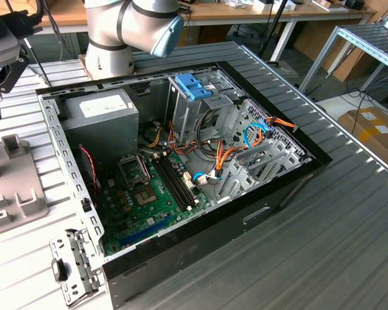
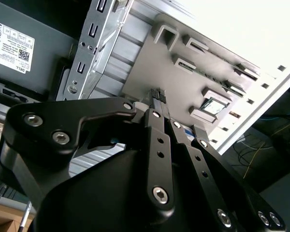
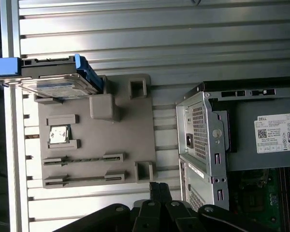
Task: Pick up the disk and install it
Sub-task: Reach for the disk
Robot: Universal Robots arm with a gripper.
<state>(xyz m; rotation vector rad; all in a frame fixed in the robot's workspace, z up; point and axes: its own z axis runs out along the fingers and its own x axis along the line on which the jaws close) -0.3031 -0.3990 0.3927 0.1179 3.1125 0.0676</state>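
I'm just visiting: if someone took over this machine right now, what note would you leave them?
Gripper: shut, holding nothing, hanging near the grey holder plate beside the open computer case.
Disk: at the far edge of the plate, apart from the gripper.
Done: nothing that shows.
Left: disk not yet picked up, not yet installed in the case.

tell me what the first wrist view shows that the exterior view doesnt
First wrist view: the disk with its blue rails, sitting at one corner of the grey fixture plate. The end effector is empty, with its fingers together, near the opposite corner. Exterior view: the arm's base, the drive cage with its blue latch, and the orange cables. Both: the fixture plate, the power supply and the motherboard.
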